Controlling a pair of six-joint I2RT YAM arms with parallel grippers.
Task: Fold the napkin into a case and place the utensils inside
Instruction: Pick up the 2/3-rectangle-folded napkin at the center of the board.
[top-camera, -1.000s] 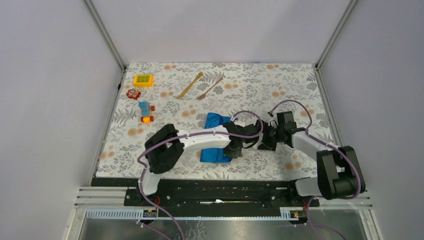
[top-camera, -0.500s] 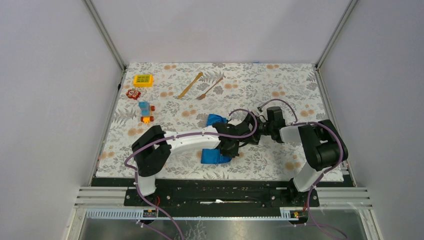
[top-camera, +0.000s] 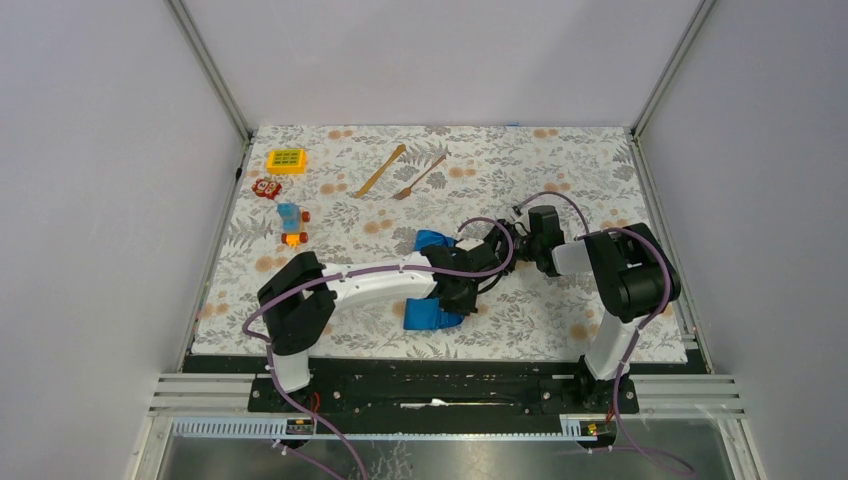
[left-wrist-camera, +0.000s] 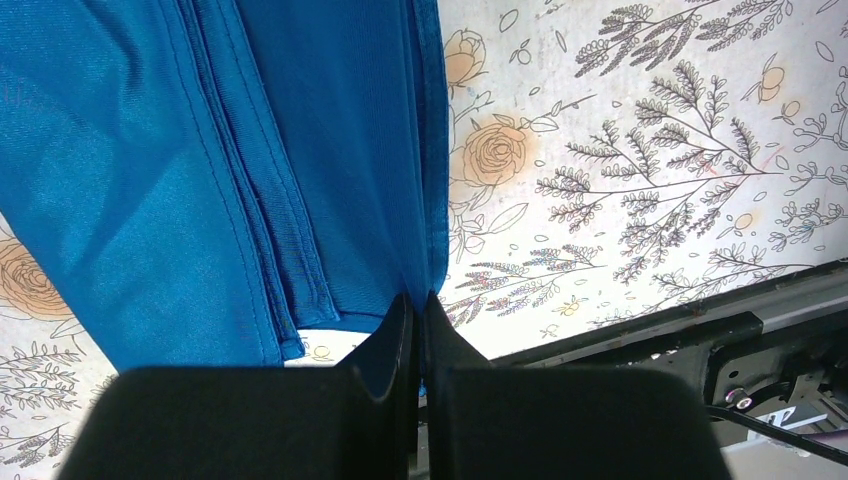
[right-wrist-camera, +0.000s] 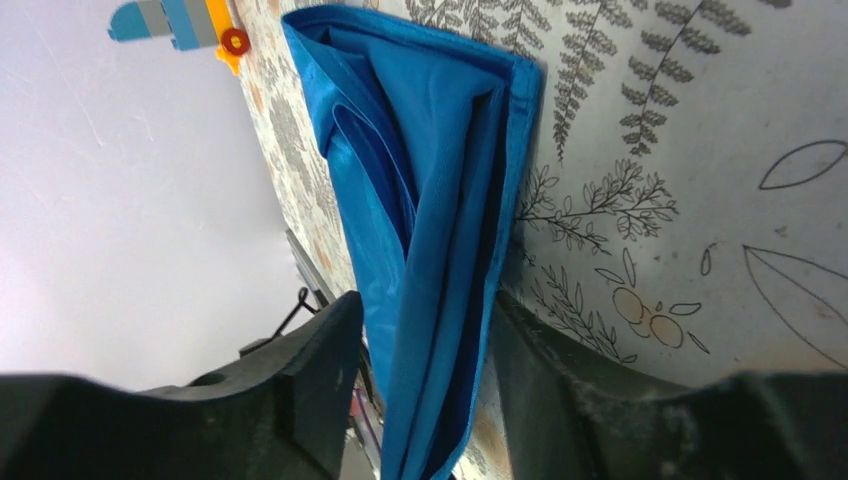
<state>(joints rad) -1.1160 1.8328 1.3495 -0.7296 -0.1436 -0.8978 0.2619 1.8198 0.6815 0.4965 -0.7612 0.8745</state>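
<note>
Two grippers work at the napkin (top-camera: 425, 315), a royal-blue cloth lying in loose lengthwise folds on the near half of the flowered table (top-camera: 560, 190). In the overhead view most of the cloth is hidden under the left arm, and only its near end and a far corner show.

The left gripper (left-wrist-camera: 418, 305) has its jaws pressed fully together on the edge of the napkin (left-wrist-camera: 200, 150). A thin hem of blue runs straight into the seam between the fingertips. Several stitched layers fan out to the left of that pinch.

The right gripper (right-wrist-camera: 425, 305) stands with its jaws well apart, one finger (right-wrist-camera: 320, 370) on each side of the folded band of napkin (right-wrist-camera: 440, 200). The cloth fills most of the gap, but whether the pads press on it cannot be told. From above, the right gripper (top-camera: 497, 248) sits at the cloth's far right side, close to the left gripper (top-camera: 462, 292).

The utensils lie well apart from the napkin, toward the far edge of the table: a wooden knife-like stick (top-camera: 381, 170) and, just to its right, a fork (top-camera: 420, 176), both slanted. At the far left are a yellow toy (top-camera: 286, 160), a red toy (top-camera: 266, 187) and a blue-orange toy (top-camera: 291, 223).
</note>
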